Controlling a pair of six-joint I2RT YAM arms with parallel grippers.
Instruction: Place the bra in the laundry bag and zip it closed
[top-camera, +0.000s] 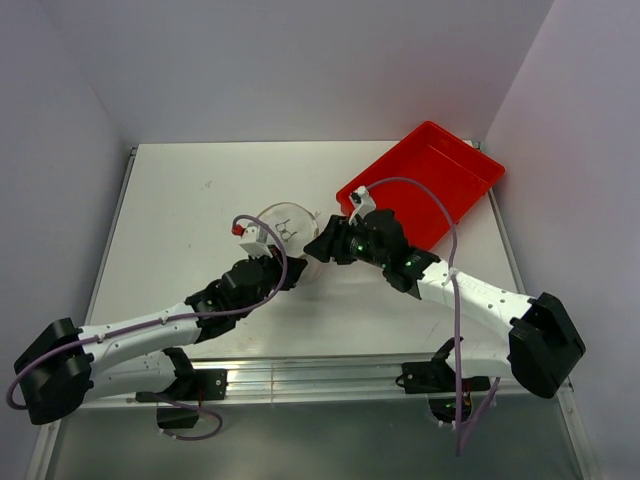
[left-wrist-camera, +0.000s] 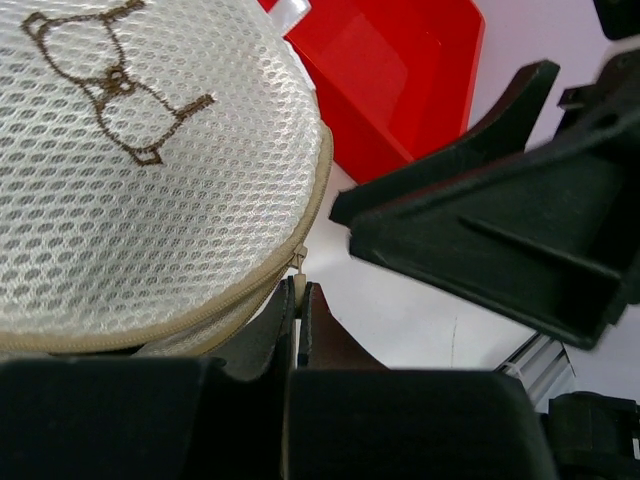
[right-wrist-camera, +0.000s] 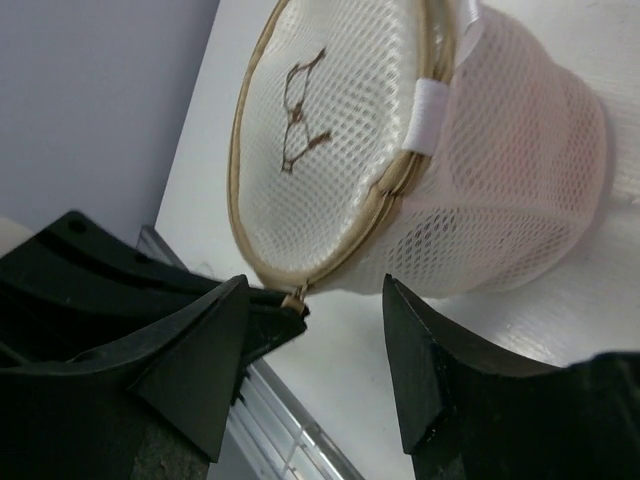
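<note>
The white mesh laundry bag (top-camera: 285, 228) stands upright mid-table, its round lid with the dark squiggle (left-wrist-camera: 120, 90) facing up. The lid sits against the beige zip rim along the part that shows. My left gripper (left-wrist-camera: 298, 292) is shut on the small zip pull (right-wrist-camera: 295, 297) at the lid's near edge. My right gripper (right-wrist-camera: 315, 300) is open, its fingers (right-wrist-camera: 420, 350) either side of that same spot and just short of the bag (right-wrist-camera: 400, 160). A pale pink tint shows through the mesh wall (right-wrist-camera: 520, 150); the bra itself is not plainly visible.
A red plastic tray (top-camera: 425, 180) sits tilted at the back right, close behind the right arm; it also shows in the left wrist view (left-wrist-camera: 400, 80). The two grippers (top-camera: 305, 255) are nearly touching. The table's aluminium front rail (top-camera: 330, 375) runs below.
</note>
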